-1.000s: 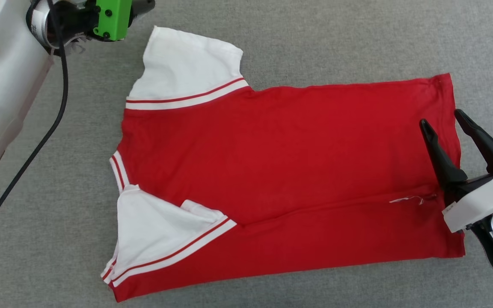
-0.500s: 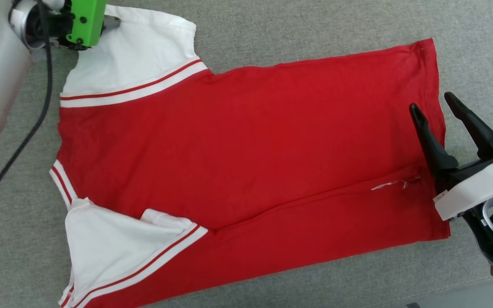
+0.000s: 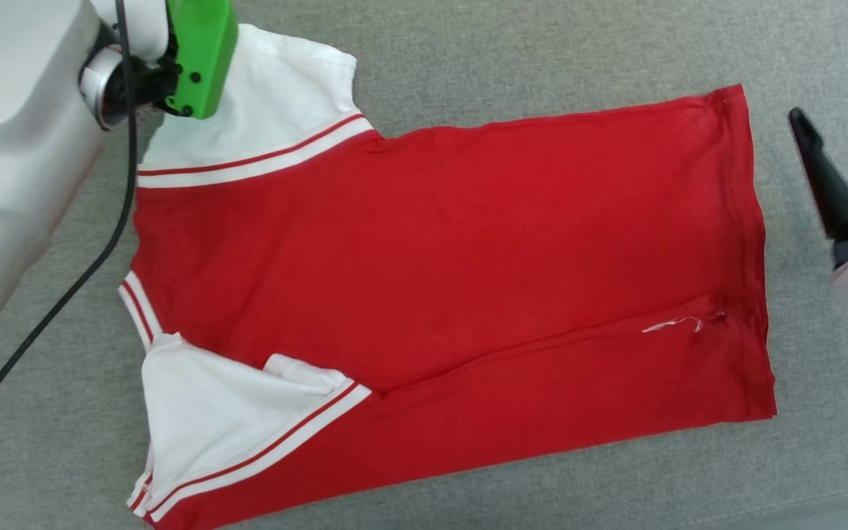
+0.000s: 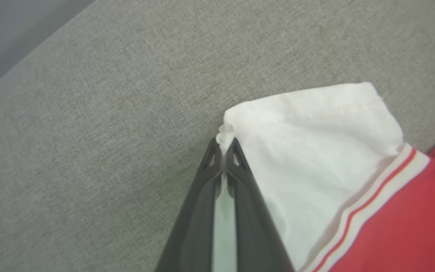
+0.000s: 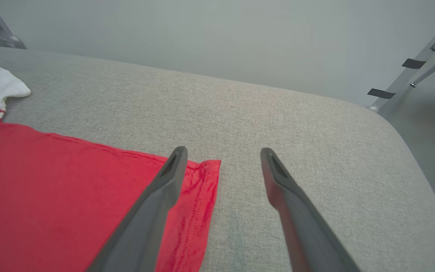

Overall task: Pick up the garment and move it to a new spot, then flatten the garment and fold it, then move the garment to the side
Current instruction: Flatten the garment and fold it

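Garment (image 3: 453, 280) lies flat in the middle of a grey bench (image 3: 542, 44) with a cloth top. The bench has a round corner past the garment's bottom hem. Behind the garment there is a plain pale wall (image 5: 202, 34). Off past the hem side there is a grey floor (image 5: 421, 113) and thin metal poles (image 5: 429, 68) with bits of black tape (image 5: 414, 63).

The garment is a red shirt with two short white sleeves. Each sleeve joins the red part with a red and white stripe. One sleeve (image 3: 284, 96) sticks out flat. The other sleeve (image 3: 225, 419) is folded in on the red part. A striped collar (image 3: 137, 309) peeks out between the sleeves. A long crease runs across the red part, and a small white thread (image 3: 670, 324) sits by the hem.

The left claw (image 4: 225, 145) is clenched on the corner of the flat sleeve, with white cloth pinched at its tips. A green block (image 3: 199, 59) on that arm sits over this sleeve. The right claw (image 3: 835, 107) is spread wide and holds nothing. It is near the garment's hem corner.
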